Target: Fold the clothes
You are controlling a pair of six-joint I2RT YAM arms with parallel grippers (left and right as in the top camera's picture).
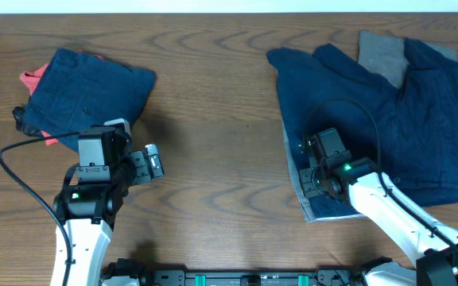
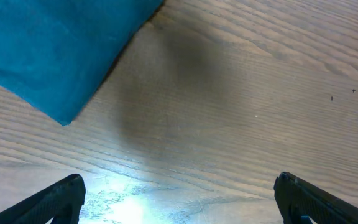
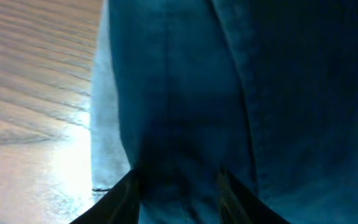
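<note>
Left fingers [image 2: 61,200] spread wide over the wooden table [image 2: 229,93]; right fingers [image 3: 118,200] part open at the unfolded navy shorts [image 3: 185,93].

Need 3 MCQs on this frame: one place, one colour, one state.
1. Where is the grey garment?
A) on the right, at the spread navy garment
B) in the left pile
C) between the arms

2. What colour peeks from under the folded navy garment?
A) green
B) coral-red
C) yellow

3. The left gripper is:
A) open over bare table
B) shut on cloth
C) out of view

Key: 1A, it lies at that garment's far edge; 2B, the coral-red garment shows at the pile's left edge; 3A, fingers wide apart above wood.
</note>
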